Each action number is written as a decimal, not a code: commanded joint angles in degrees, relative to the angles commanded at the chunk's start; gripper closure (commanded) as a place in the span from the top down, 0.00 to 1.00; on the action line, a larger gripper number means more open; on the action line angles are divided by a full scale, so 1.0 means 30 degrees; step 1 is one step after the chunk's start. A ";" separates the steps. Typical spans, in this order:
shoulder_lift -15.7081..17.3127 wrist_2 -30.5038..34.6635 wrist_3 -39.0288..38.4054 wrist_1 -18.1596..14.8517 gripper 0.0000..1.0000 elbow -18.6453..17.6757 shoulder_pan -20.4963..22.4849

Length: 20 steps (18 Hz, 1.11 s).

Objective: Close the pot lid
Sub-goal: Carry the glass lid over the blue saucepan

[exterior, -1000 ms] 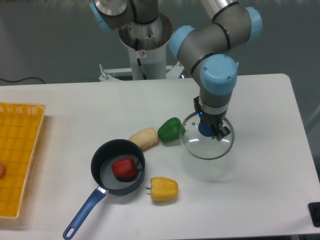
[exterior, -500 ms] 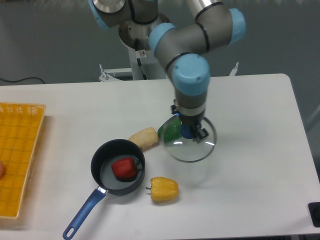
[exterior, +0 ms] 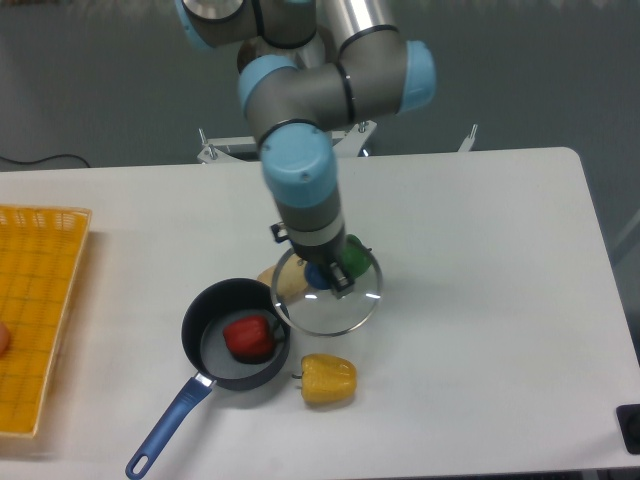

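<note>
One yellow pepper (exterior: 328, 379) lies nearest, beside the pot (exterior: 235, 332) holding a red pepper (exterior: 249, 338). Just right of the pot, the gripper (exterior: 323, 277) grips the pot lid (exterior: 326, 292) by its knob, above the table (exterior: 480, 260).

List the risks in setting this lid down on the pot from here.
The red pepper sits inside the pot; if it stands above the rim, the pot lid may rest tilted.

The gripper holds the lid by its knob only, so it could swing or slip.

Its edge may clip the pot rim or the yellow pepper.
</note>
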 joint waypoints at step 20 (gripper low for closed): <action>-0.1464 -0.1143 -0.4220 -0.0030 0.53 0.1260 -0.2374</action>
